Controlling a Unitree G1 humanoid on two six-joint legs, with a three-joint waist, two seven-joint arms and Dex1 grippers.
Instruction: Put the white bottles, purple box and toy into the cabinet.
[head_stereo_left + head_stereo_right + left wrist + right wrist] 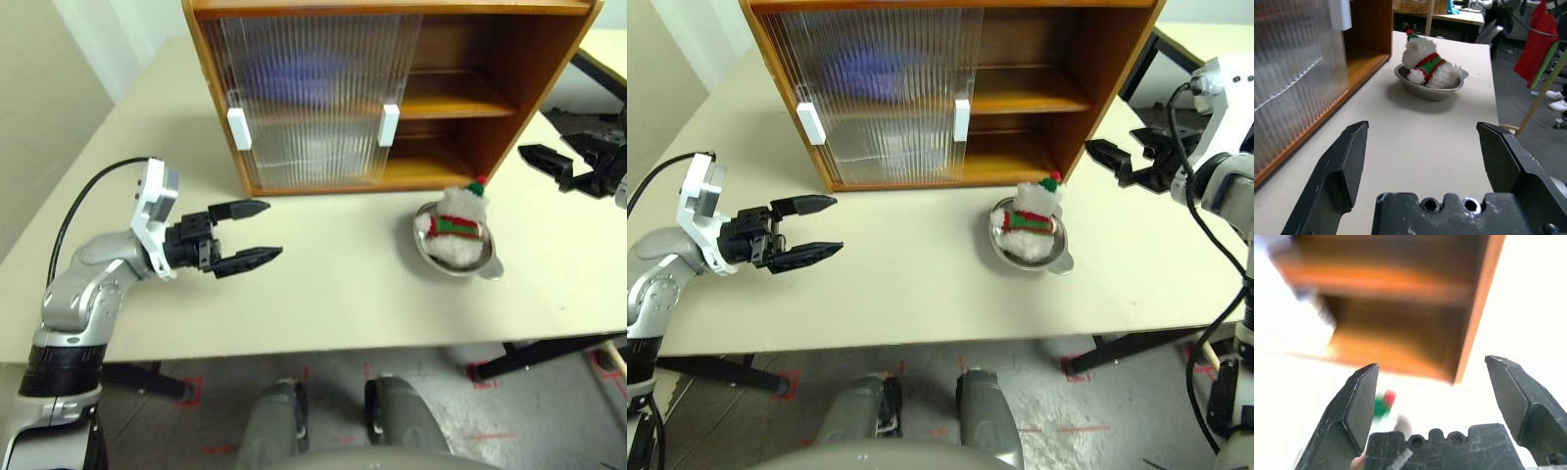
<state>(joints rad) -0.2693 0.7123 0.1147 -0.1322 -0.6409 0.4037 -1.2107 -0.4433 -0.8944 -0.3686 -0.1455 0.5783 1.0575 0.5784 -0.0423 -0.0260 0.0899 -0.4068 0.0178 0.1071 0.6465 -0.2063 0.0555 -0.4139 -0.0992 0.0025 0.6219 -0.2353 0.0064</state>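
Observation:
The toy [454,227], a fluffy white plush with a red-and-green scarf and hat, lies in a steel bowl [487,264] on the table, in front of the cabinet's open right half. The cabinet [549,59] stands at the back, its ribbed sliding doors [313,98] covering the left half. A purple smear behind the doors on the upper shelf may be the purple box [294,69]. The white bottles are hidden. My left gripper [274,229] hovers open and empty, left of the bowl, pointing right. My right gripper [1104,164] is open and empty, right of the cabinet and beyond the toy.
The beige table [343,304] has bare surface between my left gripper and the bowl. The cabinet's right side shows an inner shelf [456,106] with nothing on it. Another table [607,44] stands at the far right.

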